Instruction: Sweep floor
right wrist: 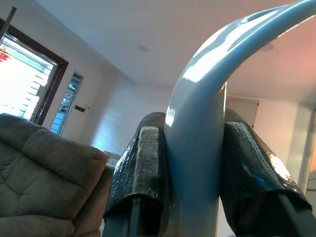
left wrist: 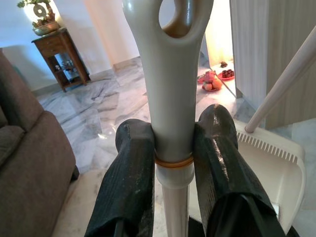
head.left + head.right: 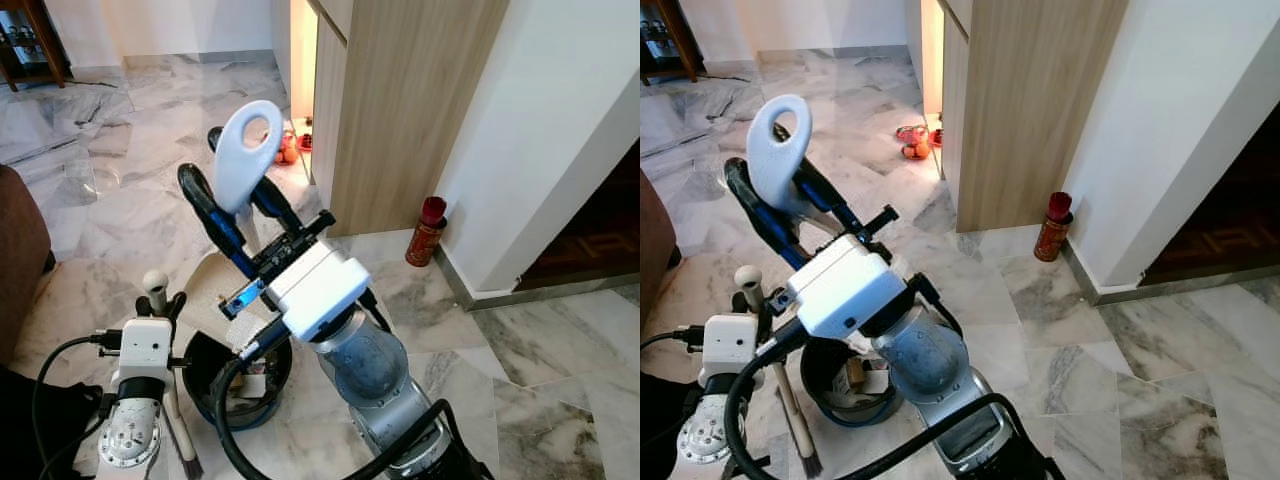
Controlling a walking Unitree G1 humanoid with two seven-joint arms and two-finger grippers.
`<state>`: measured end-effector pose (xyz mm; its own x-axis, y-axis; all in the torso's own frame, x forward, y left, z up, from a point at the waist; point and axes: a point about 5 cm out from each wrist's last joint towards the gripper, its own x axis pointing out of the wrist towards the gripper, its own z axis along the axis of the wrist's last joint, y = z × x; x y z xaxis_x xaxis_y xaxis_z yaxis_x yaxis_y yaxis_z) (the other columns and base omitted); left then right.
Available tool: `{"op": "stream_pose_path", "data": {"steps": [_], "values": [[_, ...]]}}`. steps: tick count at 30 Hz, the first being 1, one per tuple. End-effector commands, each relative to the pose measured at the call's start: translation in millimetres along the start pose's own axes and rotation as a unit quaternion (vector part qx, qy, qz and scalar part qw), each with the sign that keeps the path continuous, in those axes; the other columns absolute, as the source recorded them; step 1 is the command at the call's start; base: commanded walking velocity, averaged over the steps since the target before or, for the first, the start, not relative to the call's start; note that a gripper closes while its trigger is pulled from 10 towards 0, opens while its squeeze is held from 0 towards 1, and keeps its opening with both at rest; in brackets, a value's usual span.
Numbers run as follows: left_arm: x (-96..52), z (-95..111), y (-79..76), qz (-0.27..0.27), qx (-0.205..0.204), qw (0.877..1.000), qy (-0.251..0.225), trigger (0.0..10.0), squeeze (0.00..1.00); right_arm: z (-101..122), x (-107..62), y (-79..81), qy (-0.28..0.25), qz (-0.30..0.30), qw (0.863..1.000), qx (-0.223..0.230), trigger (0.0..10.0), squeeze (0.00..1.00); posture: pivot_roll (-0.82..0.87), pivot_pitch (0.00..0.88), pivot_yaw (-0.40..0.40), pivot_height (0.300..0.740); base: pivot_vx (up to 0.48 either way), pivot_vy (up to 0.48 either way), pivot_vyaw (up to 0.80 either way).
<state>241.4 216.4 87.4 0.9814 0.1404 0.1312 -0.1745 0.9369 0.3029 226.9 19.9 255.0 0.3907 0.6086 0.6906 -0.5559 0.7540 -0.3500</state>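
- Dustpan [image 3: 215, 290], cream, is held up off the floor over the bin near the robot, just left of centre. Its toothed rim shows in the left wrist view [image 2: 269, 148].
- Dark round bin [image 3: 205, 375] on the floor right in front of the robot, below the dustpan's near edge. Some scraps of litter lie in the bottom; what they are cannot be made out.
- Right gripper [image 3: 235, 215]: arm raised and bent across the middle of the view, black fingers pointing up and to the far left. Fingers pinch the pale blue-white dustpan handle [image 3: 247, 150], which ends in a loop with an oval hole. In the right wrist view the fingers [image 1: 143, 168] sit against either side of the curved handle.
- Left gripper [image 2: 173, 153]: arm low at the near left, wrist pointing away from the robot. Fingers [image 2: 131, 177] clamp the grey broom handle [image 2: 170, 84] just above an orange ring, both touching it.
- Broom's rounded top [image 3: 154, 284] sticks up above the left wrist; its dark bristles [image 3: 187, 462] rest on the floor at the near left beside the bin.
- Surroundings: wooden cabinet [image 3: 400, 110] far right of centre; red canister [image 3: 426, 231] on the floor against the white wall; brown sofa [image 3: 18, 260] at the left edge; a plate of fruit [image 3: 288, 150] on the floor in the far gap.
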Motion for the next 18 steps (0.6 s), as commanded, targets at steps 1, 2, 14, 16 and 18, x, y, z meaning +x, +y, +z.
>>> {"op": "stream_pose_path", "data": {"steps": [1,2,14,16,18], "values": [[3.1,6.6,1.3,0.003,0.007,1.000,-0.023,10.0,0.00,12.0,4.9,-2.7,-0.034,-0.008,0.999,-0.001,10.0,0.00,0.20,0.070,-0.043,0.740,0.000,0.000,0.00],[3.1,6.6,1.2,0.003,0.007,1.000,-0.023,10.0,0.00,11.9,4.8,-3.8,-0.035,-0.010,0.999,-0.005,10.0,0.00,0.20,0.070,-0.043,0.740,0.000,0.000,0.00],[3.3,7.1,0.9,0.004,0.007,1.000,-0.024,10.0,0.00,13.2,3.8,2.8,-0.044,0.019,0.997,-0.053,10.0,0.00,0.20,0.071,-0.045,0.740,0.000,0.000,0.00],[3.3,7.0,1.0,0.004,0.007,1.000,-0.024,10.0,0.00,13.0,3.7,2.8,-0.044,0.019,0.997,-0.054,10.0,0.00,0.20,0.071,-0.045,0.740,0.000,0.000,0.00],[3.3,7.1,0.9,0.004,0.007,1.000,-0.025,10.0,0.00,13.3,3.6,2.5,-0.046,0.021,0.997,-0.063,10.0,0.00,0.20,0.072,-0.044,0.740,0.000,0.000,0.00]]}}
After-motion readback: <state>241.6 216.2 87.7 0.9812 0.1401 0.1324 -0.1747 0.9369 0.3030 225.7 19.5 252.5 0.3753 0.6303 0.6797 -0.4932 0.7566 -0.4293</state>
